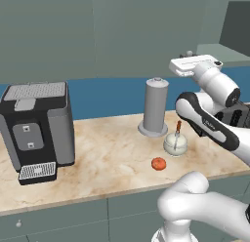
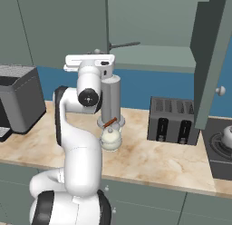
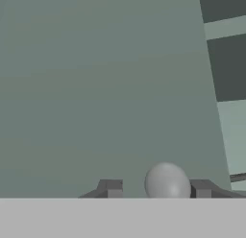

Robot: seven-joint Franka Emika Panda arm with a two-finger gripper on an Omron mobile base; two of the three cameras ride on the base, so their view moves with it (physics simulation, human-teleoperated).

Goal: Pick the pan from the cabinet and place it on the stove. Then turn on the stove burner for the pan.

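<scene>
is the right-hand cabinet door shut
No: the grey-green wall cabinet door hangs swung open beside the exposed shelf.

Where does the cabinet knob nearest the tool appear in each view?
Left base view: knob in the upper right.
Right base view: knob upper left of centre.
Hand view: knob bottom centre, between the tool tips.
Shared landmark: the cabinet door.

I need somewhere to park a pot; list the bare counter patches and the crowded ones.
Bare: the marble counter between the coffee machine and the grey canister, and its front strip before the toaster. Crowded: around the canister, the small round pot and the orange fruit.
</scene>
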